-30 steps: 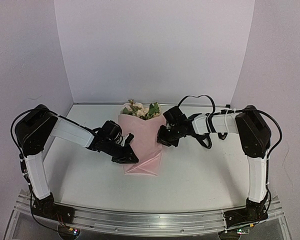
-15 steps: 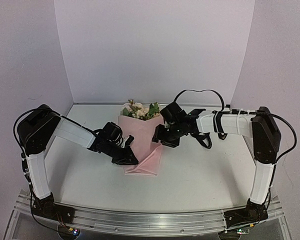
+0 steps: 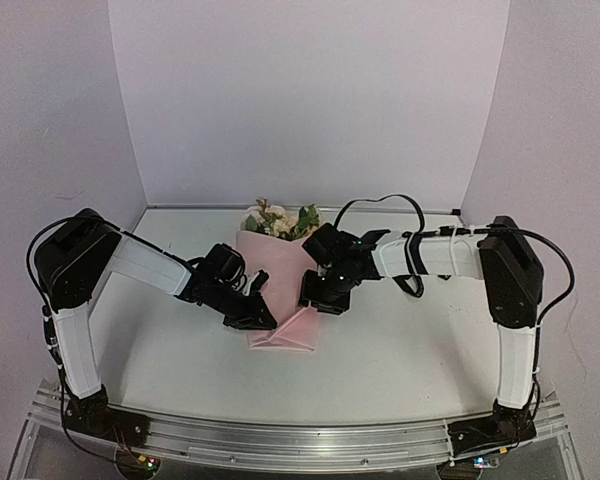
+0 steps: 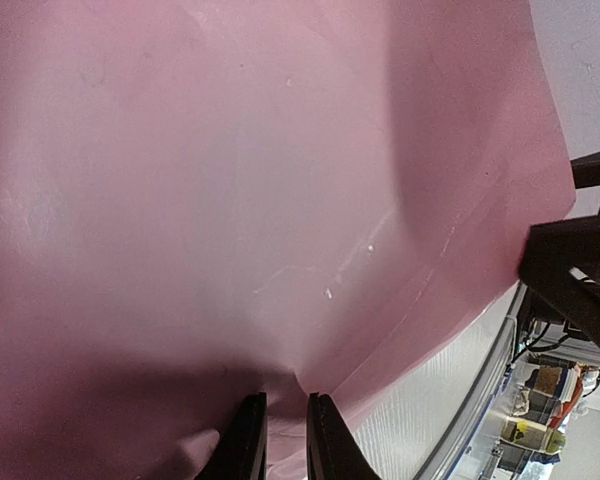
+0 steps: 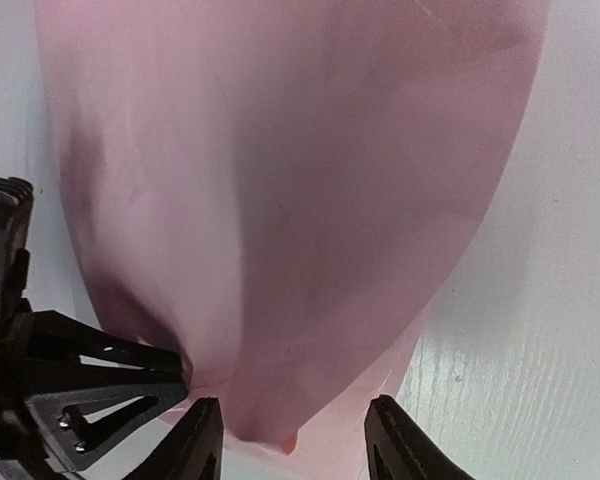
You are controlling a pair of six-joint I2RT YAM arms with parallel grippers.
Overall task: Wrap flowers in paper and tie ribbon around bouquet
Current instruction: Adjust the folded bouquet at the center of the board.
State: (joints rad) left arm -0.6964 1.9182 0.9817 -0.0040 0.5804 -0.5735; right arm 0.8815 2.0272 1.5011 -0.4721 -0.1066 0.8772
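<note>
The bouquet lies mid-table: flowers [image 3: 278, 220], pale pink and cream with green leaves, stick out of the far end of a folded cone of pink paper [image 3: 280, 262]. My left gripper [image 3: 262, 320] is at the cone's lower left edge. In the left wrist view it [image 4: 285, 445] is shut on a fold of the paper [image 4: 260, 200]. My right gripper [image 3: 316, 300] hovers over the cone's lower right side. Seen from the right wrist, it [image 5: 292, 445] stands open, the paper's narrow end [image 5: 300, 250] between its fingers [image 5: 202, 440] untouched. The ribbon lies on the table, partly under my right forearm.
The white table [image 3: 420, 345] is boxed in by pale walls at the back and both sides. An aluminium rail [image 3: 300, 440] runs along the near edge. A black cable [image 3: 395, 200] loops above my right forearm. The left gripper's black frame [image 5: 80, 375] shows in the right wrist view.
My right gripper let go of the cone's upper right edge, opened, and moved left and nearer, down to the cone's lower part. The left gripper kept its hold and place.
</note>
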